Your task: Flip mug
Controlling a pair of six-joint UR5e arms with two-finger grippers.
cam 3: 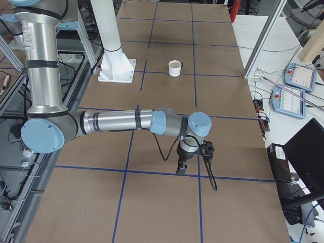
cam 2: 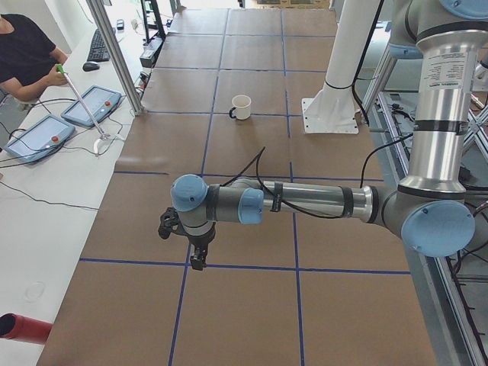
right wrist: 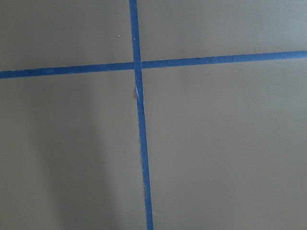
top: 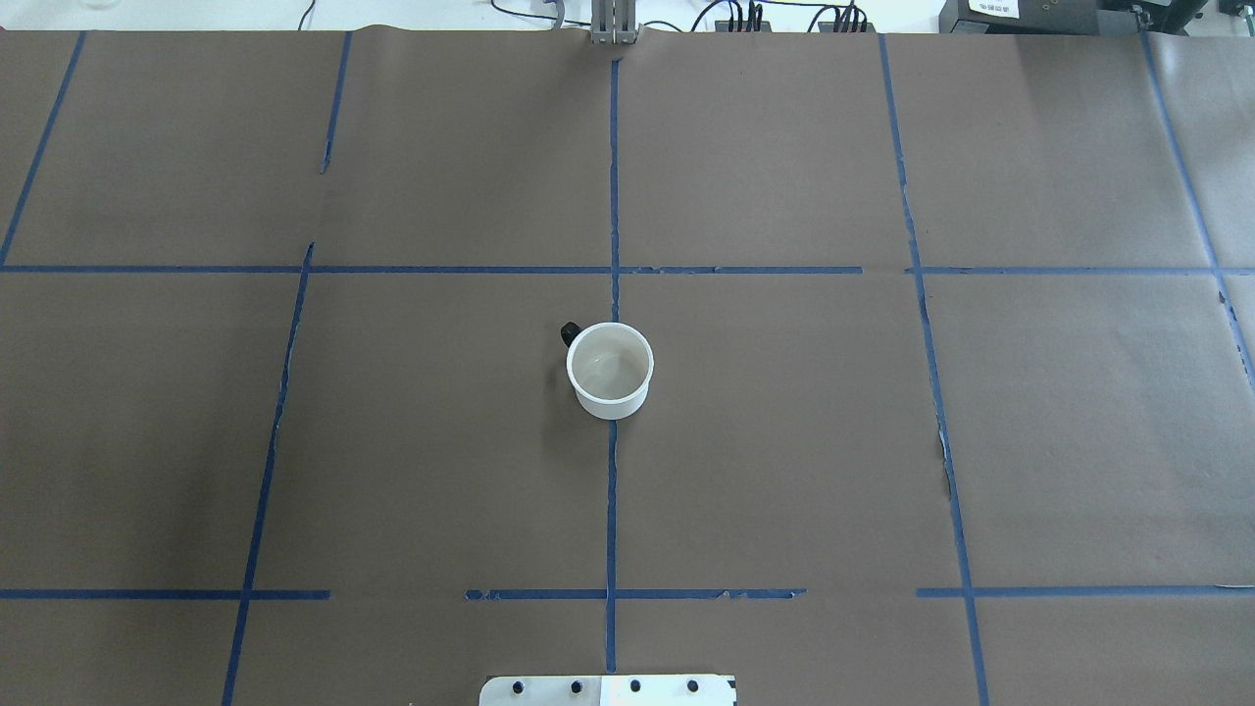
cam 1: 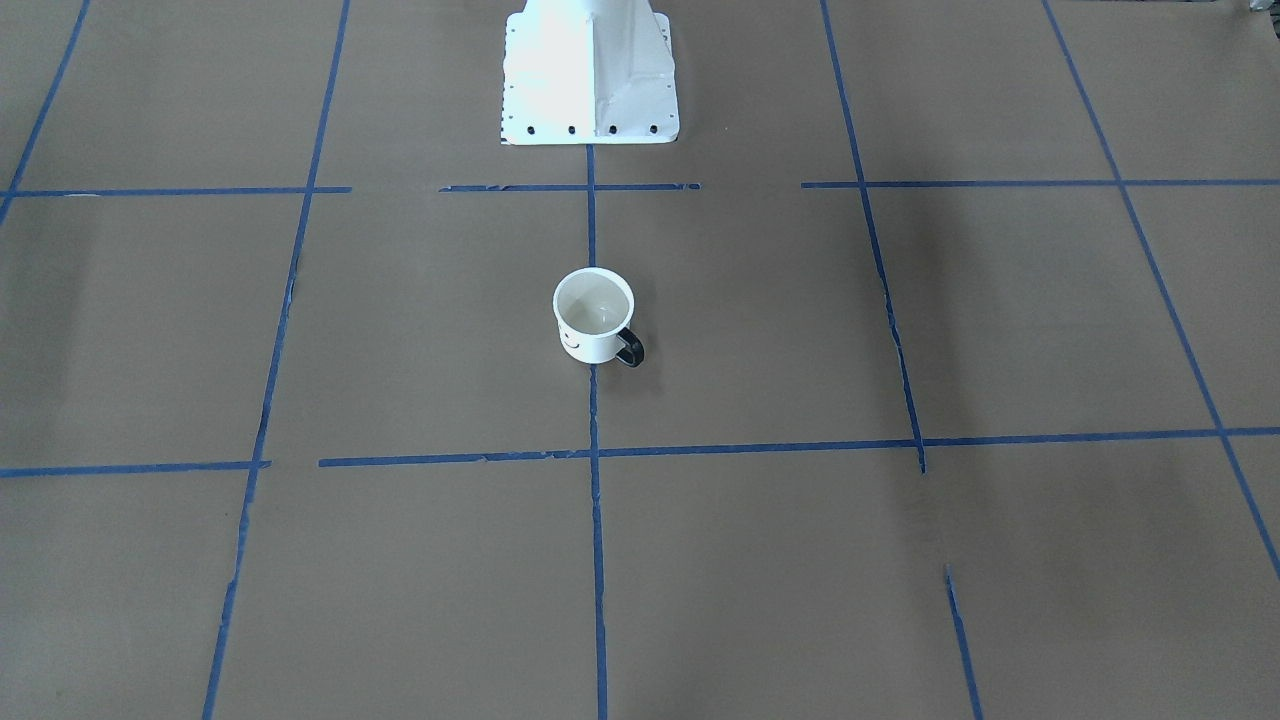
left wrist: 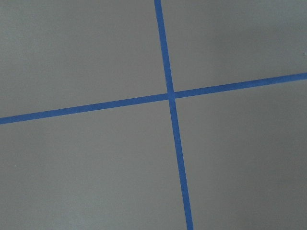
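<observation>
One table (top: 882,441), covered in brown paper with a grid of blue tape lines (top: 613,196), fills every view. Two arms reach out low over it: the left arm (cam 2: 305,200) and the right arm (cam 3: 116,121). The left gripper (cam 2: 197,263) and the right gripper (cam 3: 180,169) point down, and I cannot tell how wide either is. One white pedestal (cam 1: 590,75) stands at top centre. One mug (cam 1: 593,316) stands upright, mouth up, mid-frame on the central tape line, well apart from both grippers. Its one black handle (cam 1: 630,348) points lower right.
</observation>
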